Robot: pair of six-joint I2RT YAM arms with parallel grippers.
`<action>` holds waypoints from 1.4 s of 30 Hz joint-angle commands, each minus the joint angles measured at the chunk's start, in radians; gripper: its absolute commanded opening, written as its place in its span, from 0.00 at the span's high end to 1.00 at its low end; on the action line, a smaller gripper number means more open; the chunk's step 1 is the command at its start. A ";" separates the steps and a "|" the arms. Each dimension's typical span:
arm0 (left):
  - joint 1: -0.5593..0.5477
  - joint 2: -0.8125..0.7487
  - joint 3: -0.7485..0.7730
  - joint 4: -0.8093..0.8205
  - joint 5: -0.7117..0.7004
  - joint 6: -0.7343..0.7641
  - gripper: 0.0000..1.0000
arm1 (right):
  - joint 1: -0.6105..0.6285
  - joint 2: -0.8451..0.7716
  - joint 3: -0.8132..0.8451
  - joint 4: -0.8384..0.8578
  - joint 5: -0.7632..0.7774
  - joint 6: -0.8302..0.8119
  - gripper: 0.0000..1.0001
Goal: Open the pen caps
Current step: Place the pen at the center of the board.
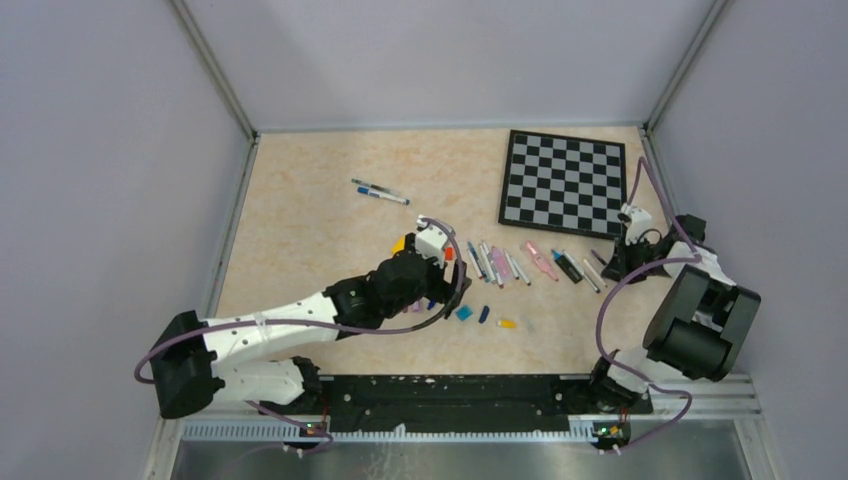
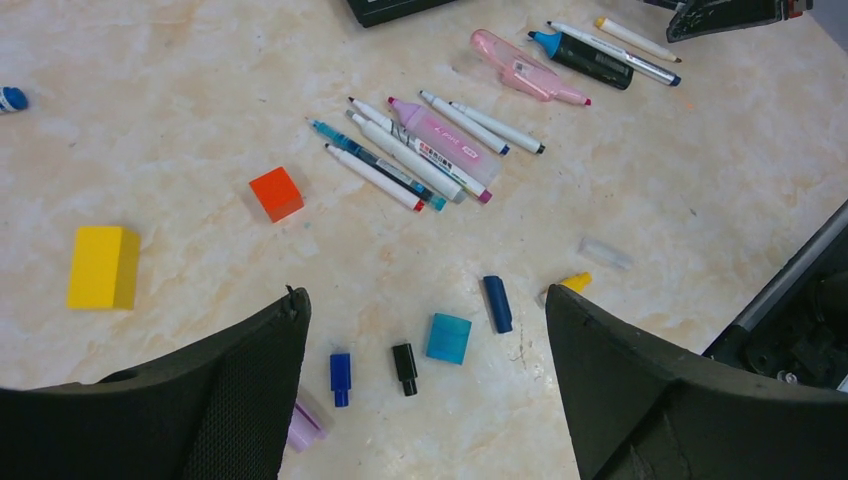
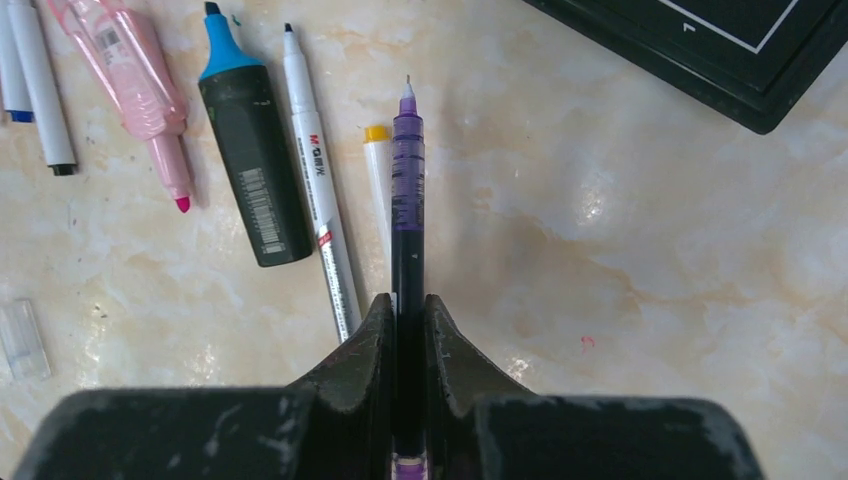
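Left wrist view: the left gripper (image 2: 425,292) stands wide open and empty above the loose pen caps (image 2: 449,338). Seven caps lie detached across the lower half of the frame: blue, black, cyan, dark blue, yellow, clear, and a purple one partly hidden at lower left. The pens (image 2: 420,155) lie in a row across the upper centre and upper right, tips bare. They number ten or eleven; overlap prevents a firm count.

Right wrist view: the right gripper (image 3: 405,300) is clamped on a purple pen (image 3: 407,180) at frame centre, its tip exposed.

Top external view: a separate pair (image 1: 380,190) of pens lies at upper left of the table (image 1: 300,250), seemingly still capped.

Assessment: the work is largely done; that pair appears outstanding.
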 commanded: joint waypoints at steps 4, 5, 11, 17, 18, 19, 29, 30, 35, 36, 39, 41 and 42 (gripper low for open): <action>0.011 -0.062 -0.045 0.035 -0.015 -0.027 0.11 | -0.009 0.061 0.058 0.028 0.078 0.022 0.83; 0.011 -0.064 -0.047 0.034 -0.016 -0.027 0.11 | -0.009 0.070 0.060 0.027 0.080 0.024 0.80; 0.018 -0.071 -0.045 0.023 -0.024 -0.025 0.10 | -0.009 0.079 0.061 0.015 0.079 0.024 0.66; 0.038 -0.085 -0.040 0.009 -0.015 -0.023 0.08 | -0.009 0.067 0.068 0.003 0.061 0.025 0.65; 0.047 -0.090 -0.040 0.008 -0.006 -0.023 0.07 | -0.009 0.059 0.069 0.002 0.054 0.025 0.65; 0.059 -0.096 -0.040 0.010 0.007 -0.026 0.06 | -0.009 0.052 0.070 0.000 0.047 0.027 0.65; 0.296 -0.127 -0.029 0.028 0.216 -0.043 0.01 | -0.009 -0.079 0.069 -0.035 -0.067 0.024 0.64; 0.326 -0.119 -0.022 0.024 0.232 -0.047 0.01 | -0.009 -0.094 0.069 -0.040 -0.088 0.025 0.64; 0.487 -0.047 0.025 0.005 0.362 -0.067 0.01 | -0.009 -0.155 0.071 -0.082 -0.254 0.028 0.64; 0.524 -0.024 0.039 0.004 0.396 -0.078 0.01 | -0.009 -0.166 0.068 -0.083 -0.280 0.030 0.64; 0.642 0.072 0.081 -0.019 0.501 -0.120 0.01 | -0.009 -0.194 0.051 -0.077 -0.320 0.040 0.65; 0.705 0.146 0.128 -0.047 0.535 -0.161 0.01 | -0.010 -0.209 0.037 -0.069 -0.334 0.044 0.65; 0.731 0.195 0.163 -0.089 0.532 -0.181 0.01 | -0.009 -0.215 0.032 -0.065 -0.338 0.044 0.65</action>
